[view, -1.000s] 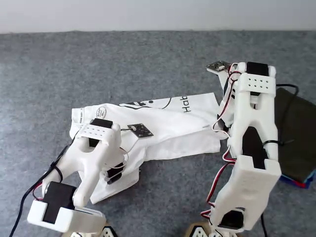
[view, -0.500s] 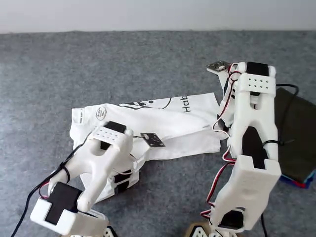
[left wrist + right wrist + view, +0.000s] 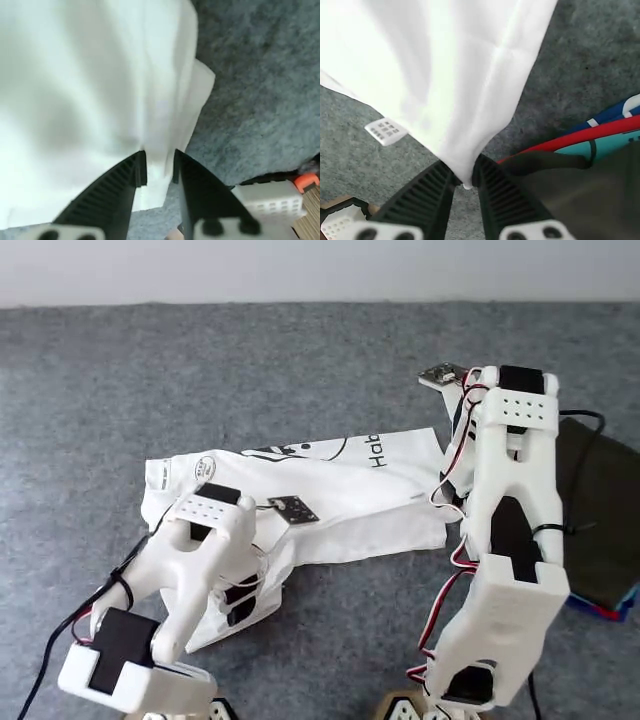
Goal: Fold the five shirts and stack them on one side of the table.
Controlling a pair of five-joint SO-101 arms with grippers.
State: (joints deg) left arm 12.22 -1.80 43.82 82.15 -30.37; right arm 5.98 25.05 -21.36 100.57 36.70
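The left gripper (image 3: 159, 162) is part open at the shirt's near edge, the right gripper (image 3: 466, 175) clamping its corner beside the right-edge stack (image 3: 600, 505), likely readying a fold.

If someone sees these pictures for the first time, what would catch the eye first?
The white shirt lies crumpled and half folded in the middle of the grey table, the brightest thing there. The left tool is part open at its near edge, and the right tool pinches its corner on the right side. Beside that corner a dark shirt tops a pile with blue and red edges.
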